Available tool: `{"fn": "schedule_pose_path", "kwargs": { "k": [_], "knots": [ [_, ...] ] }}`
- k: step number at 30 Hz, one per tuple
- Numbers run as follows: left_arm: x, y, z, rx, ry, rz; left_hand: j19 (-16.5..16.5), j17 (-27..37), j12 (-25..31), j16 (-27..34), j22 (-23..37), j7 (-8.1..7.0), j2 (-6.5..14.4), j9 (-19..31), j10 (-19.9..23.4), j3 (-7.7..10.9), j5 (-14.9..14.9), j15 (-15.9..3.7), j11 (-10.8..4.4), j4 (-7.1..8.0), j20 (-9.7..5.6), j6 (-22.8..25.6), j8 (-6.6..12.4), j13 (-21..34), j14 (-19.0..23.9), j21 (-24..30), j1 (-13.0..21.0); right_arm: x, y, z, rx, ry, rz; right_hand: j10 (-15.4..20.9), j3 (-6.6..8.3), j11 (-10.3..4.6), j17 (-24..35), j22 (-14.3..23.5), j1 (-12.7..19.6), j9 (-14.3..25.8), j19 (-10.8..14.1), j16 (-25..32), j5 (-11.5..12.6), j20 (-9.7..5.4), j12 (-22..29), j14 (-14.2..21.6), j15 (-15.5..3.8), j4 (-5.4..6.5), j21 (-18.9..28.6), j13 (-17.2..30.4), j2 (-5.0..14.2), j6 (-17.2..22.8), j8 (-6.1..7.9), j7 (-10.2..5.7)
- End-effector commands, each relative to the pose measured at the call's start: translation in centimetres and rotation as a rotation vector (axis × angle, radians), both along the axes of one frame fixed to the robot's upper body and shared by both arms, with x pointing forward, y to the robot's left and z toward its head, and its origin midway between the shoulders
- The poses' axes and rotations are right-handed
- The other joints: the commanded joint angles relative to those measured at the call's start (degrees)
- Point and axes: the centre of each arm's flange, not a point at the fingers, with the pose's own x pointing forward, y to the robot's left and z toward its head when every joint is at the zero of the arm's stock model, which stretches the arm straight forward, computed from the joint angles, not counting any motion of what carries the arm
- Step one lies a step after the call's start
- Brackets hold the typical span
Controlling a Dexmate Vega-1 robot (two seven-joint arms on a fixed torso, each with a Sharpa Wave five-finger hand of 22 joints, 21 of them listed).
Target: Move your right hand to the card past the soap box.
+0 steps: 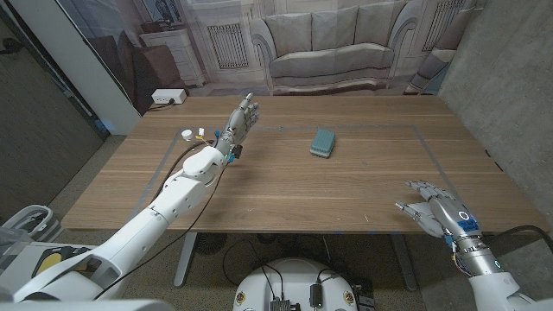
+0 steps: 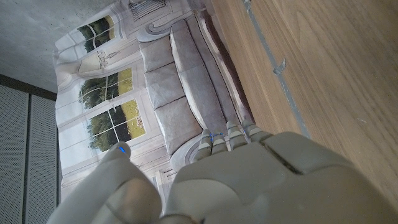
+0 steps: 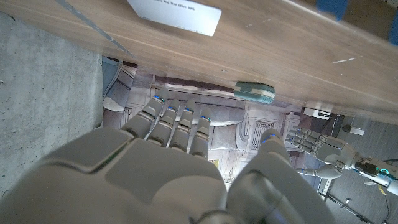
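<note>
A teal soap box [image 1: 323,142] lies on the wooden table [image 1: 346,194], right of the middle and toward the back; in the right wrist view the soap box [image 3: 254,91] sits well beyond my fingers. A white card [image 3: 176,12] lies on the table close under my right hand [image 3: 168,168]. My right hand [image 1: 436,207] hovers near the front right edge, fingers spread, holding nothing, far from the soap box. My left hand [image 1: 238,121] is raised at the back left with fingers extended and nothing in it; its palm [image 2: 249,180] faces its wrist camera.
A white box [image 1: 168,97] sits at the table's far left corner. A small white part [image 1: 192,134] with a cable lies beside my left forearm. Thin tape lines mark a rectangle on the tabletop. A concrete wall [image 1: 510,78] stands to the right.
</note>
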Motion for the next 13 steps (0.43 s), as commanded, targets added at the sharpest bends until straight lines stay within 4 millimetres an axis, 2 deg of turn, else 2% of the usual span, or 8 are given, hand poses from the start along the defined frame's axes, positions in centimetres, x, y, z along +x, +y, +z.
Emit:
{"fn": "schedule_pose_path", "kwargs": {
  "k": [1,6,13],
  "knots": [
    [-0.34,1.3,0.05,0.02,-0.01,-0.007,-0.77,0.16,-0.08,0.31,0.2,0.23,0.04,0.35,0.16,-0.34,-0.03,-0.19,-0.03,0.06,0.09,0.1,0.03,0.25,-0.1,0.14,0.09,1.19,0.82,-1.03,-0.006,-0.018,-0.024,0.73,0.17,0.04,0.27,0.12,0.13,0.15,0.65,-0.14,0.54,-3.56,0.4,0.35,-3.21,-0.33,-0.24,0.14,-0.44,0.6,0.39,0.14],
    [-0.13,1.86,0.0,0.028,-0.004,-0.013,-0.82,0.16,-0.08,0.3,0.2,0.26,0.1,0.35,0.18,-0.37,-0.06,-0.2,-0.21,0.05,0.08,0.1,0.02,0.25,-0.13,0.14,0.15,1.84,0.77,-1.26,0.008,-0.015,-0.043,1.12,0.15,-0.06,0.28,0.13,0.12,0.15,0.7,-0.05,0.71,-3.6,0.5,0.7,-3.48,-0.3,-0.36,0.15,-0.47,0.83,0.4,0.0],
    [0.02,2.17,-0.17,0.023,0.003,-0.01,-0.94,0.16,-0.08,0.29,0.2,0.24,0.16,0.35,0.17,-0.39,-0.09,-0.19,-0.27,0.05,0.23,0.11,0.02,0.25,-0.17,0.1,0.2,1.55,0.19,-0.95,0.02,-0.026,-0.059,1.3,0.12,-0.07,0.29,0.14,0.12,0.16,0.84,-0.02,0.9,-3.69,0.51,0.91,-3.52,-0.28,-0.45,0.15,-0.51,1.14,0.44,-0.11]
  ]
}}
